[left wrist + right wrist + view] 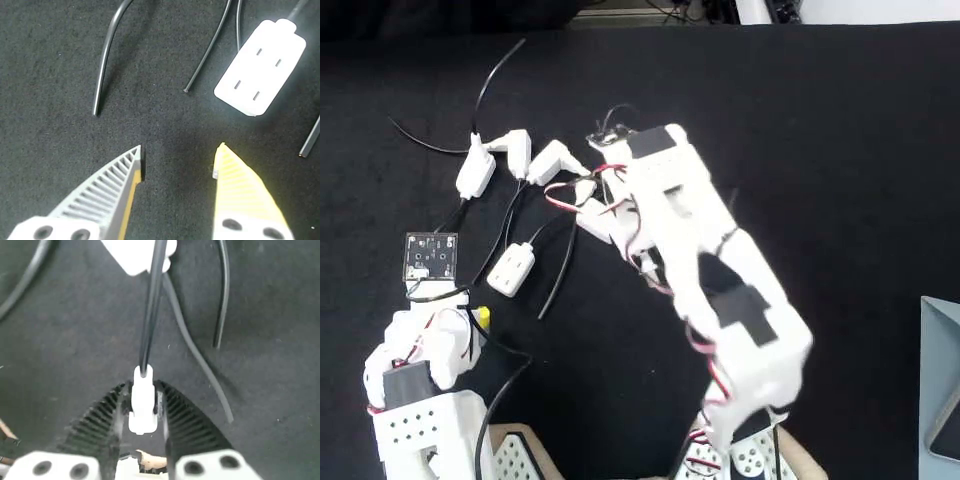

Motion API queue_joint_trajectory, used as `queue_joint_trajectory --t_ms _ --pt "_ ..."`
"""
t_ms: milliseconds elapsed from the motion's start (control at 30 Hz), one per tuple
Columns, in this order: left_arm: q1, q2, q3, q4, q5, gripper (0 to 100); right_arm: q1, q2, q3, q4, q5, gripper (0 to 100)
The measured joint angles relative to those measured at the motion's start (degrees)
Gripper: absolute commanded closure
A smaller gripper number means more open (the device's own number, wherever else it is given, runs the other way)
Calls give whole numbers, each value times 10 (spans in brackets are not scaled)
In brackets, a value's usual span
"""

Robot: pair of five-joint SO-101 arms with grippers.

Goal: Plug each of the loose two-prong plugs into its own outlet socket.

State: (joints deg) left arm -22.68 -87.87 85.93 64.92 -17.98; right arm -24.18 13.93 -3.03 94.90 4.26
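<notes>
A white two-prong plug [143, 407] with a black cable sits pinched between the fingers of my right gripper [142, 390], which is shut on it just above the black cloth. In the high view that arm [665, 195] stretches to the middle of the table, near several white plugs and sockets [515, 152]. A white outlet socket block [260, 65] with two pairs of slots lies flat ahead of my left gripper [180, 150], also seen as the white block [510, 268]. The left gripper stands open over bare cloth, its yellow finger [482, 318] near the table's front left.
Loose black cable ends [102, 75] lie on the cloth between the left gripper and the socket block. The small square camera board on my left arm's wrist sits left of that block. A grey container [942, 380] stands at the right edge. Another white connector [140, 252] lies ahead of the held plug.
</notes>
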Motion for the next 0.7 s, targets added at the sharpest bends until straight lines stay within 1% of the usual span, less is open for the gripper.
queue_joint_trajectory --t_ms 100,133,300,467,567,700 --pt "0 0 -4 0 4 761 -30 -103 63 -11 0 986" --pt "0 0 -11 0 15 761 -40 -137 85 -18 0 986" --pt "0 0 -71 0 100 761 -71 -308 184 -66 0 986" --pt "4 0 -145 0 185 761 -105 -440 263 -110 0 986" --pt "33 0 -168 -30 229 761 -128 -503 314 -143 0 986" --pt "100 0 -171 -66 277 761 -163 -574 375 -191 0 986"
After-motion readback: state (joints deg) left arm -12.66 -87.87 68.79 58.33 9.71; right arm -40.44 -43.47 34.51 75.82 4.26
